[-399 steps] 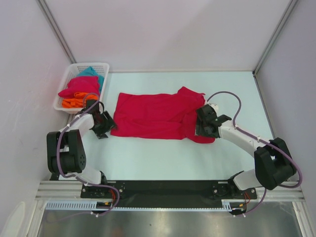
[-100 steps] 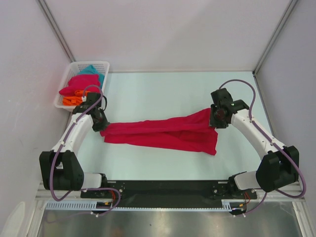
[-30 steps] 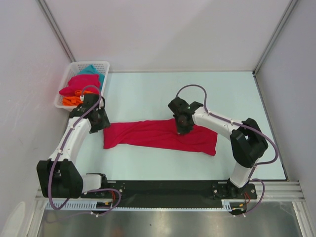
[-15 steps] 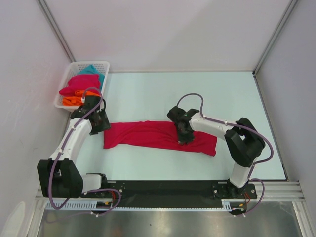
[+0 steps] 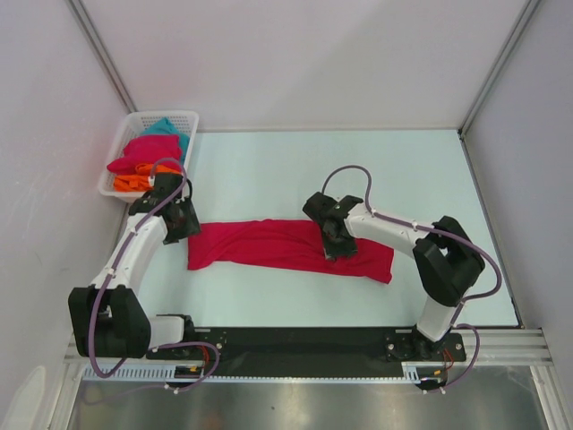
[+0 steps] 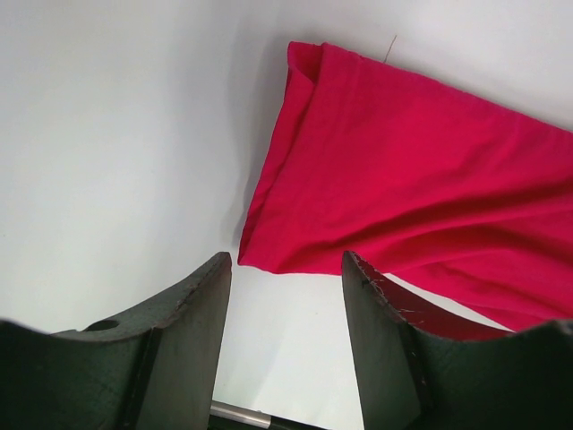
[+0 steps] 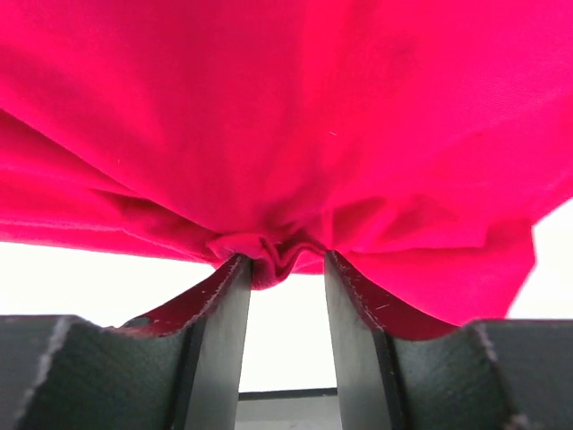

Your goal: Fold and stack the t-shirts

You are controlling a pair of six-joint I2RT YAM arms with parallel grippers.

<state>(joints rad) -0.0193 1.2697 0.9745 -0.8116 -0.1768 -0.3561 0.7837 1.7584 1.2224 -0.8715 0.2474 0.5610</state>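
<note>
The crimson t-shirt [image 5: 286, 246] lies as a long folded band across the middle of the tabletop [image 5: 295, 170], running from 9 to 3 o'clock. The left claw [image 5: 183, 224] hangs open and empty just over its 9 o'clock end. The right claw [image 5: 333, 244] sits on the band right of centre, jaws parted, with a pucker of cloth between the tips. At 10 o'clock, the white basket [image 5: 183, 118] holds the other t-shirts [image 5: 143, 154], pink, orange and teal.

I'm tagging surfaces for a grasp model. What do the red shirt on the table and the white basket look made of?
Red t-shirt: soft matte knit cloth, probably cotton jersey; it creases and bunches at the right pincer. Basket: white plastic, seemingly rigid; thin open-mesh walls look moulded.
</note>
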